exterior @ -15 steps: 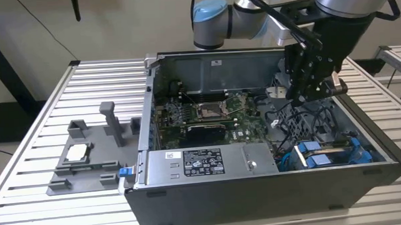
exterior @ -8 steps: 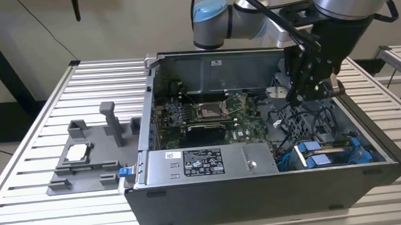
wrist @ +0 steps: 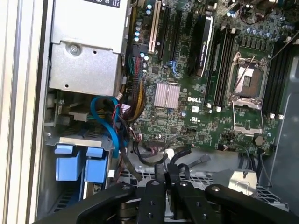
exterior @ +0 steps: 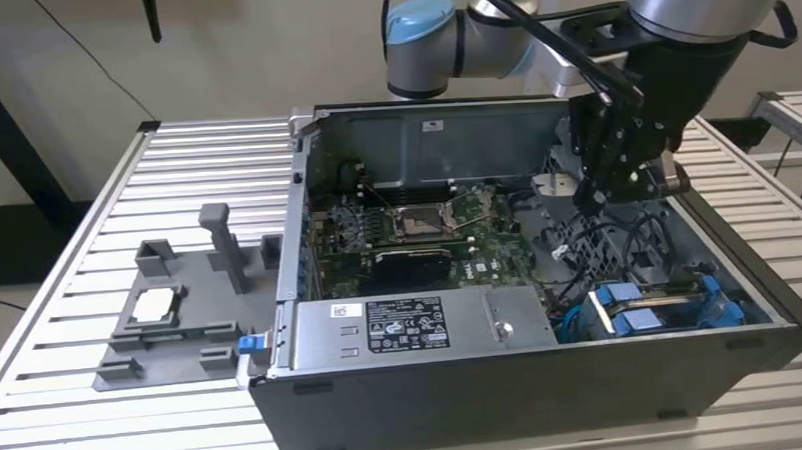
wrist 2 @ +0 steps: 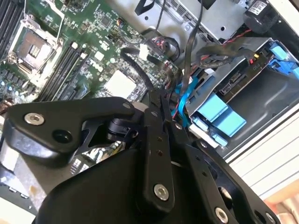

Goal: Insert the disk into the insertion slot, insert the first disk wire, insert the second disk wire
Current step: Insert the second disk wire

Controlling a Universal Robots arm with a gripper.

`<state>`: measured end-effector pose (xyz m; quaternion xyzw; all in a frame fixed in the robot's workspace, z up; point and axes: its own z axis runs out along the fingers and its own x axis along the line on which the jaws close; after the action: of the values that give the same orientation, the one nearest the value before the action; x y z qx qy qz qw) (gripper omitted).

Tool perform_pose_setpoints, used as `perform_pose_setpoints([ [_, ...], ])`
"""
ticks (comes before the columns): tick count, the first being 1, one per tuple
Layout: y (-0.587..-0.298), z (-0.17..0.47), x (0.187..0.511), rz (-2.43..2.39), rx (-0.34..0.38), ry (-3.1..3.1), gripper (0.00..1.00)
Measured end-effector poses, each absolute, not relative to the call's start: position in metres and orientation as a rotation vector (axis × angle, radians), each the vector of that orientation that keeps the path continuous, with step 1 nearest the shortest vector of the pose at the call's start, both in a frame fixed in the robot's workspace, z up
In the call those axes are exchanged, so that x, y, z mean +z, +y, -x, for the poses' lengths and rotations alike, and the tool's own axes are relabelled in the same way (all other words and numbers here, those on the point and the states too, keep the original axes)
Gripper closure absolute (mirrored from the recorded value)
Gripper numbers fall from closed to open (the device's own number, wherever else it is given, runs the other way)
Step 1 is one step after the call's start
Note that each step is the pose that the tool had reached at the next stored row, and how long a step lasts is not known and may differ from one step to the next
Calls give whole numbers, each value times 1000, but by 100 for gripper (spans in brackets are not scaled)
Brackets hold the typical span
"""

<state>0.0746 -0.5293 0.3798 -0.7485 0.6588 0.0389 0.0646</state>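
Black fingers of the gripper (wrist 2: 158, 95) are pressed together inside the open case. Whether a wire end is pinched between them cannot be told. In the exterior view the gripper (exterior: 603, 202) hangs over a tangle of black wires (exterior: 618, 249), between the board (exterior: 415, 234) and the case's right-hand end wall. In both wrist views a blue wire (wrist: 110, 125) loops just beside the fingertips and runs toward the slot.

The disk (exterior: 648, 311) is seated in the slot (wrist: 77, 140), its blue carrier tabs (wrist 2: 219, 115) facing the gripper, so the first step is judged done and a wire step is judged to be in hand.

For that step to be done well, the plug is best held square to the disk's socket and pushed straight along the socket's axis, with no sideways load on the blue tabs. The loose loops nearby are likely to snag, so a slow, low path clear of them is advised. The wire is stiff and springy by the look of it, and a firm grip close to the plug is called for.
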Motion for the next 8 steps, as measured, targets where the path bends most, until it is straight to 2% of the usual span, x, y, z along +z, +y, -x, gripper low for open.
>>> perform_pose_setpoints([
  [8, -534, -79, 380, 2268, 135, 1998, 85],
])
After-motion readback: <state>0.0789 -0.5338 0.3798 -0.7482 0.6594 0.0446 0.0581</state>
